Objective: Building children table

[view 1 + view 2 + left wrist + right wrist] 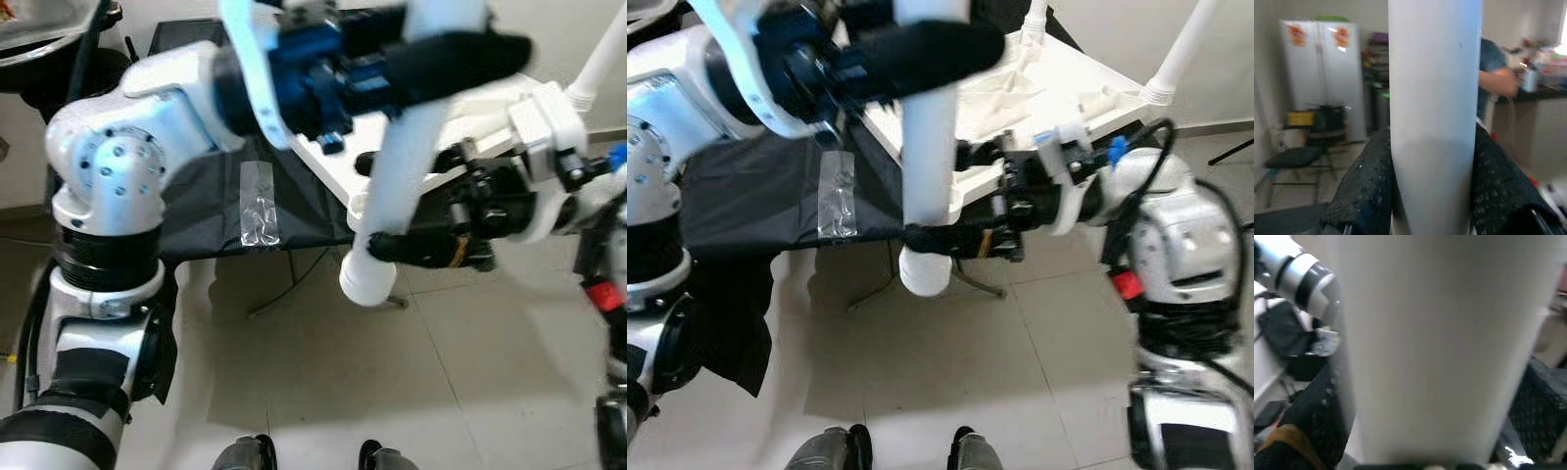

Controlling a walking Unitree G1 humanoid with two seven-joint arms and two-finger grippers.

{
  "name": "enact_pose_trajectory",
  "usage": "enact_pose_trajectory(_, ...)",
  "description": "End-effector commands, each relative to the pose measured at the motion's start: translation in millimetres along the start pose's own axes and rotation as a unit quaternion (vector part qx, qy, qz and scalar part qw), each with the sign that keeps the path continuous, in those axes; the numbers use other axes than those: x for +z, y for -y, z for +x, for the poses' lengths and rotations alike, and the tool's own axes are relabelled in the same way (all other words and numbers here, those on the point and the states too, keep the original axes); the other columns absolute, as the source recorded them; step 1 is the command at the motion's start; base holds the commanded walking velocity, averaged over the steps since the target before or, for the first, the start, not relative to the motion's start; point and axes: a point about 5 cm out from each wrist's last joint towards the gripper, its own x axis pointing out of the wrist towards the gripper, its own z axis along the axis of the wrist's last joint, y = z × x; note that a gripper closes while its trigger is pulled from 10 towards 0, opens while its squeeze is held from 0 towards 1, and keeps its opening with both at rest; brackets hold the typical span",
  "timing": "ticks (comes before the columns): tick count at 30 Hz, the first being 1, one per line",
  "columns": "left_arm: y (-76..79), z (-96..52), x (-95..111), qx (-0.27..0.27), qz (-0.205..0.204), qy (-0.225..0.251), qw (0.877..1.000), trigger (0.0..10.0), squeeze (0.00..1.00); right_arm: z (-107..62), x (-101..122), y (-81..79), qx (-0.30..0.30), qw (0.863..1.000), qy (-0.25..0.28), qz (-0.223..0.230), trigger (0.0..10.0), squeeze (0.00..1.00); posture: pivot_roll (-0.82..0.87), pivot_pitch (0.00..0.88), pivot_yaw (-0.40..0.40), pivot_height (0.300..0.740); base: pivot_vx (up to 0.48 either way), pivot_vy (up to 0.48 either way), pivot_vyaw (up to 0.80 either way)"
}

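Smooth white cylindrical table leg [397, 186]

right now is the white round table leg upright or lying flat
Upright: the white round table leg stands near vertical, left gripper clamped near its top, right gripper open around it lower down.

Before me stands a desk [206, 211] under black cloth. A clear plastic bag [259, 206] lies flat on it. Pale floor tiles [323, 382] lie below.

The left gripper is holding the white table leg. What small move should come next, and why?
Probably steer the white table leg toward a free corner of the overturned white tabletop. The left gripper grips it high and the right gripper is open around it low down, and its lower end hangs over the floor, not yet seated.
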Motion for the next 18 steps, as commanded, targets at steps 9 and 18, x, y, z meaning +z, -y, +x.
enact_pose_trajectory(9,7.2,3.2,8.2,-0.036,-0.023,0.028,0.999,0.0,0.0,29.6,-2.5,-0.4,0.065,0.998,0.01,-0.006,10.0,0.0,0.0,0.171,0.006,0.74,0.0,0.0,0.0)
enact_pose_trajectory(18,8.2,2.5,5.1,-0.01,-0.022,0.025,0.999,0.0,0.0,31.2,-6.6,2.5,0.056,0.998,0.006,0.012,0.0,0.0,0.0,0.177,0.005,0.74,0.0,0.0,0.0)
